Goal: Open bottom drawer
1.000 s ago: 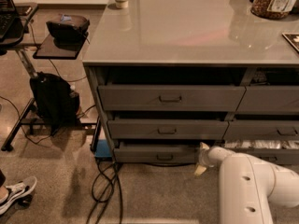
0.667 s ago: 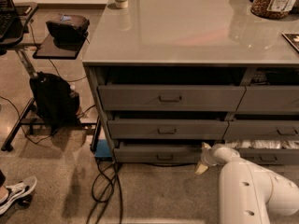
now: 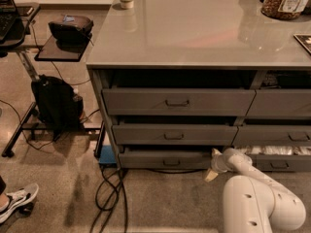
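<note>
One gripper (image 3: 212,173), low at the right end of the bottom drawer (image 3: 146,159).
I see that drawer in the lower middle of the frame, lowest of three grey fronts under the counter (image 3: 194,38), with its small loop handle (image 3: 171,162) at centre and a dark gap along its top edge. The gripper sits just off the drawer's right corner, at the tip of the white arm (image 3: 257,203) coming in from the lower right (spread wide open). Cables (image 3: 109,188) lie on the floor (image 3: 58,178) by the drawer's left end.
</note>
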Motion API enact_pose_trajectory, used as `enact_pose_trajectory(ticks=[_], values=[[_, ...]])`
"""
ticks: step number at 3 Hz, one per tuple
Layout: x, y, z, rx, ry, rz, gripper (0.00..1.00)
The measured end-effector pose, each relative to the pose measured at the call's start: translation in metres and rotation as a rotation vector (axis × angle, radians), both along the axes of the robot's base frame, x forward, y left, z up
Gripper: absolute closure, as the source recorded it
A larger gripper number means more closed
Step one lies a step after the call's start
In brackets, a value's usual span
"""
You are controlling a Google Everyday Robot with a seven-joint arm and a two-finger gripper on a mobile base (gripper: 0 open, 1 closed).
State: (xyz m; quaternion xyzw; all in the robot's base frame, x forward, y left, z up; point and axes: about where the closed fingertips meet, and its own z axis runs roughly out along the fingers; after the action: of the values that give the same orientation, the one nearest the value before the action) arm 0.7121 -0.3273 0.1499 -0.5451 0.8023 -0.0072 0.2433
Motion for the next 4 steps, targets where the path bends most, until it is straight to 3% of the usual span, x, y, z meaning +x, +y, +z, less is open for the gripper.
enact_pose_trajectory(ticks=[1, 2, 3, 4], values=[[0.011, 0.006, -0.002, -0.005, 0.006, 0.043, 0.19], [0.033, 0.018, 0.010, -0.042, -0.033, 0.135, 0.43], [0.037, 0.041, 0.017, -0.083, -0.066, 0.238, 0.66], [0.033, 0.048, 0.029, -0.111, -0.111, 0.271, 0.88]])
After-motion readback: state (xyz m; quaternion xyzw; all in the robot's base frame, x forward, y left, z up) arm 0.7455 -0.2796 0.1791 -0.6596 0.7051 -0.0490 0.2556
